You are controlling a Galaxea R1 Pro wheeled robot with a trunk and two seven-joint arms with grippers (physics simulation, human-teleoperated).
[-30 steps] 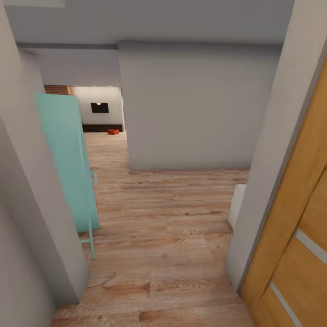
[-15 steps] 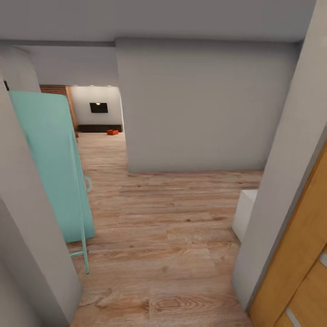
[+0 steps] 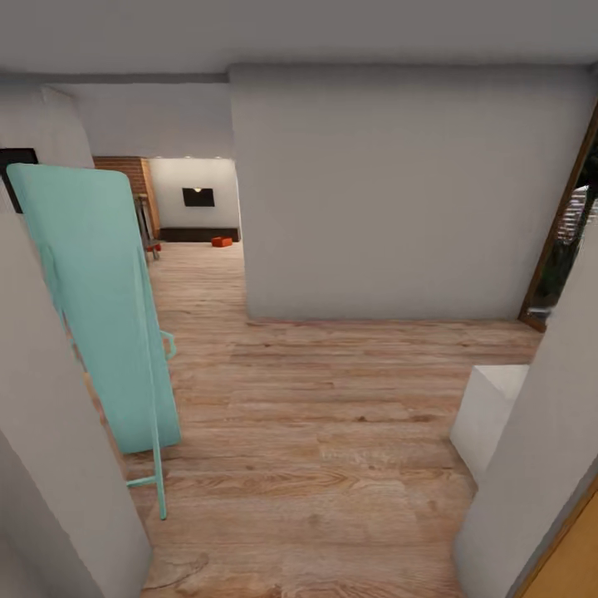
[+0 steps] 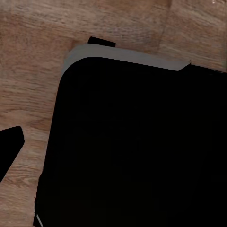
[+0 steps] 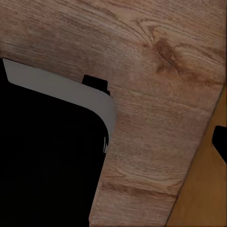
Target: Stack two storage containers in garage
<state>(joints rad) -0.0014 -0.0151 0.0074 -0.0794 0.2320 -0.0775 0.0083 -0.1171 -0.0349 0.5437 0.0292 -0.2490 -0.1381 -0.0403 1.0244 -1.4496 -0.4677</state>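
Head view, setting: hallway with light wood-plank floor point(image 3: 316, 415), grey partition wall point(image 3: 399, 191) ahead, turquoise standing mirror point(image 3: 100, 307) leaning at the left, white block point(image 3: 490, 407) low at the right.
Head view, task item: one orange-red storage container point(image 3: 222, 242) on the floor of the far living room point(image 3: 195, 208), just in front of a long low dark bench point(image 3: 198, 234); small and distant, so its shape is barely legible.
Head view, second container: not made out; a reddish speck beside the mirror's edge is too small to name.
Head view, change: the whole picture has shifted since a second ago, so the camera has moved; the oak door point(image 3: 573, 548) that took up the right edge is now a sliver in the corner, and a dark opening point(image 3: 565, 249) at the far right has come into sight.
Meaning for task: judged to be the approach leg, heading for the living room; nothing carried yet.
Left wrist view: wood planks and a black rounded body point(image 4: 137, 146) with a grey rim; left gripper's jaws unreadable, cannot tell.
Right wrist view: planks, the same kind of black body point(image 5: 47, 156), an oak strip at one corner; right gripper's jaws likewise cannot be told.
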